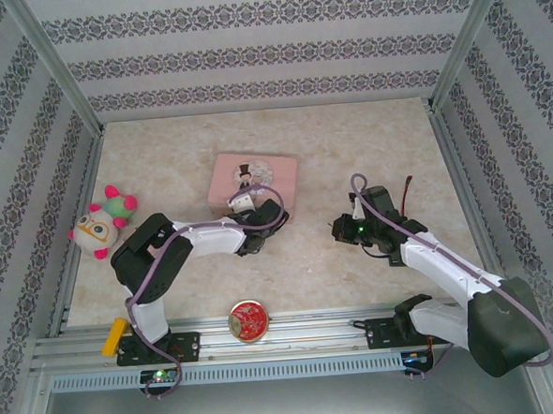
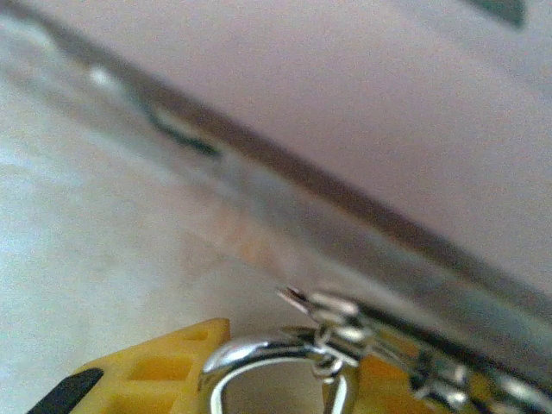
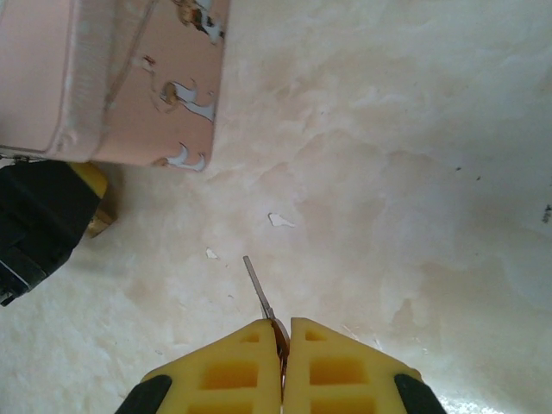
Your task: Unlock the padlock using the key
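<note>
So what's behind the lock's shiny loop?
The pink tin box's side wall, close behind the silvery shackle of the small brass padlock. The left tool hides most of its body.

The table [image 1: 366, 136] is seen from above and behind the arm bases [image 1: 158, 346] at its near edge, looking towards the far edge. The left wrist view is taken very near and low, facing the side of the pink tin box [image 2: 362, 95], out of focus. The right wrist view is directed steeply down past the right gripper [image 3: 282, 345] at the table's middle. The pink tin box [image 1: 276, 169] [image 3: 129, 78] is shared by all three.

White-and-black arms [image 1: 213, 237], purple cables [image 1: 353, 185], yellow fingers [image 3: 233, 375]
</note>
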`<control>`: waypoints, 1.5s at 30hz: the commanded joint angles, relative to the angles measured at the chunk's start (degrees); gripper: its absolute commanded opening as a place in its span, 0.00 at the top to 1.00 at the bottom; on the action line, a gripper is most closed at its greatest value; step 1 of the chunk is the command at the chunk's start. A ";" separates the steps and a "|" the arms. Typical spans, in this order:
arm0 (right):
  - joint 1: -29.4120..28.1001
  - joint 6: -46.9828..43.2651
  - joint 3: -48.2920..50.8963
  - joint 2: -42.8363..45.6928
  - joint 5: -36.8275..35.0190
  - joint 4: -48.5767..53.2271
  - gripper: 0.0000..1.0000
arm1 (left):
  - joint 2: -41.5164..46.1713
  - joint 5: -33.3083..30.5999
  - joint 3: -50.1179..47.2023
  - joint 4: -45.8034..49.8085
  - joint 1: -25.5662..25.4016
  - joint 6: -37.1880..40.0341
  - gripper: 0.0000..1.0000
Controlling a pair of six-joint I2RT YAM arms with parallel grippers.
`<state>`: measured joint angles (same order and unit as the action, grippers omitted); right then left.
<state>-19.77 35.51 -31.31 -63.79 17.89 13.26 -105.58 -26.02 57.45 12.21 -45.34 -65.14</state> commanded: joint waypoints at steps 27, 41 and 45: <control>-5.28 0.62 12.88 -11.74 15.33 -39.19 1.00 | -3.74 22.41 5.32 -12.69 -1.55 -12.45 0.90; -10.14 4.99 12.65 -18.28 7.26 -47.29 1.00 | -4.21 30.31 2.09 -22.48 0.25 -15.69 0.88; -8.85 5.80 13.38 -17.61 5.76 -47.31 1.00 | -4.19 30.50 1.72 -22.85 0.35 -15.62 0.88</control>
<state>-29.39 40.42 -18.65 -82.26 26.41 -31.90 -108.29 -2.42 60.34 -6.28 -45.36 -77.41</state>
